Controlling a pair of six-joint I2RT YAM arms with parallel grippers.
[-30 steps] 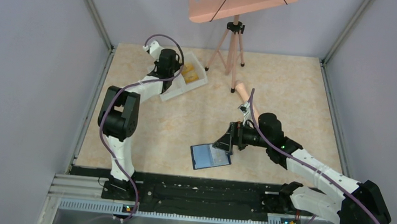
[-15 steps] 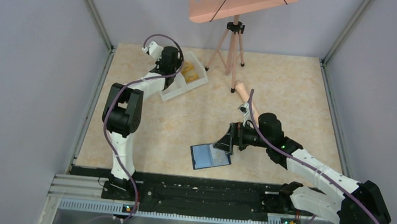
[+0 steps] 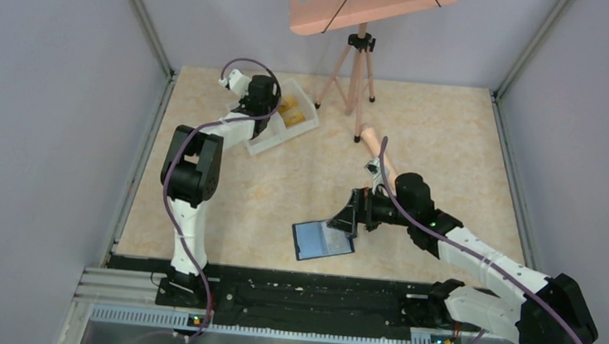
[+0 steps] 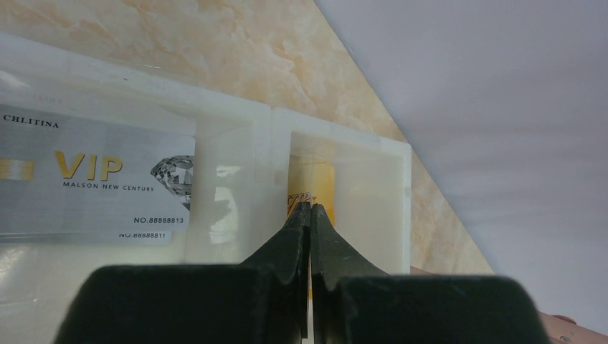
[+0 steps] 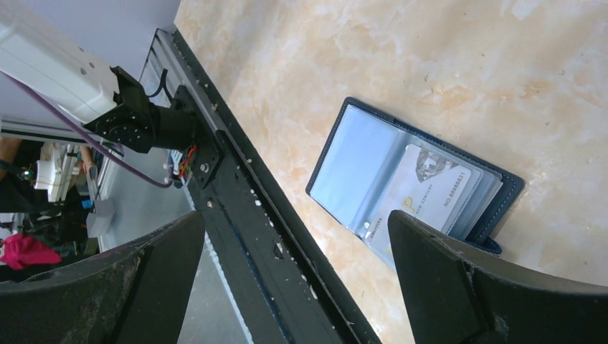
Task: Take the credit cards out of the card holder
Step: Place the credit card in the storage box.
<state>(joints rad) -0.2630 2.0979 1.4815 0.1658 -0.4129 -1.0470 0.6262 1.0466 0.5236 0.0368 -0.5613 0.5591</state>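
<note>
From above, at about 11 o'clock on the table (image 3: 454, 135), the left gripper (image 3: 263, 95) hangs over the white tray (image 3: 312, 124), where yellow credit cards (image 3: 292, 113) lie. Toward 6 o'clock the card holder (image 3: 320, 242) lies open and flat. The right gripper (image 3: 345, 217) sits at its 1 o'clock corner, and whether it touches the wallet cannot be told from here. A tripod (image 3: 358, 69) stands at 12 o'clock.

Through the left wrist camera, the left fingers (image 4: 287, 251) are pressed tight together with nothing visible between them. Their tips point into the tray's right compartment, which holds a yellow card (image 4: 320, 179). At 9 o'clock from the tips, the other compartment holds a grey VIP card (image 4: 93, 179), with a second card's edge showing beneath it.

Through the right wrist camera, the right fingers (image 5: 459, 279) are spread wide and empty. Between them, toward 1 o'clock, the card holder lies open on the marbled surface, with a silver card (image 5: 430, 190) tucked in a clear slot.
</note>
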